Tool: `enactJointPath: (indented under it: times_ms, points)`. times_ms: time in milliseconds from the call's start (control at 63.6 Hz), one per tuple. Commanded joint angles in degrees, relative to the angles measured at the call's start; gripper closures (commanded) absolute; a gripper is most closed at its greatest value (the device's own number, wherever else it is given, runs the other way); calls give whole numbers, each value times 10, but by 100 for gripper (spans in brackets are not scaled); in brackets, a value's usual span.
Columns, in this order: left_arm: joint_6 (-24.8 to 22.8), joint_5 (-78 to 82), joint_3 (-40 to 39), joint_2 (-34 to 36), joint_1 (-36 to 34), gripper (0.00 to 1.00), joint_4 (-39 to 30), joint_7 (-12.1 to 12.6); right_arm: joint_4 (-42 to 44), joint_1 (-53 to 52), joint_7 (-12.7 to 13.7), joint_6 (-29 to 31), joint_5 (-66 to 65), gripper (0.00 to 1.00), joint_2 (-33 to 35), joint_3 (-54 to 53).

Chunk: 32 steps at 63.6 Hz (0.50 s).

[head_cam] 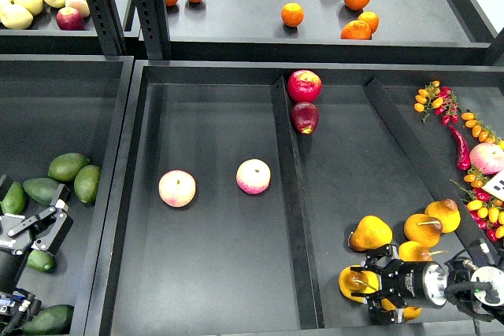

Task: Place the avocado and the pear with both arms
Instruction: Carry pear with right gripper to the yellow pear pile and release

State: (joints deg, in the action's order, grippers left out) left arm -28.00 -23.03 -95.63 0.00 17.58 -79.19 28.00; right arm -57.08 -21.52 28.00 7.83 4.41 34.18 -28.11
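My right gripper (368,282) is at the front right of the right bin. Its fingers (383,258) are closed around a yellow-orange pear (354,281) with a brown stem, held low over the bin floor. Four more pears (370,232) lie just behind it, and another is partly hidden under the gripper. My left gripper (41,228) is open and empty over the left bin. A dark green avocado (39,260) lies right below its fingers, partly hidden by them. Paler avocados (68,166) lie behind it.
Two pink-yellow peaches (177,188) lie in the middle bin (213,273). Two red apples (304,86) sit by the divider (291,194). Chillies and small tomatoes (465,147) lie at the right. Oranges (292,14) and apples are on the back shelf. Another dark avocado (47,319) lies at the front left.
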Motion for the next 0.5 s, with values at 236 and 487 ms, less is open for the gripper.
enactJointPath:
  times_ms: [236, 487]
  points:
    - [0, 0, 2, 0, 0, 1, 0, 0, 26, 1, 0, -4, 0, 33, -5, -15]
    - [0, 0, 2, 0, 0, 1, 0, 0, 23, -1, 0, -18, 3, 13, -8, -29]
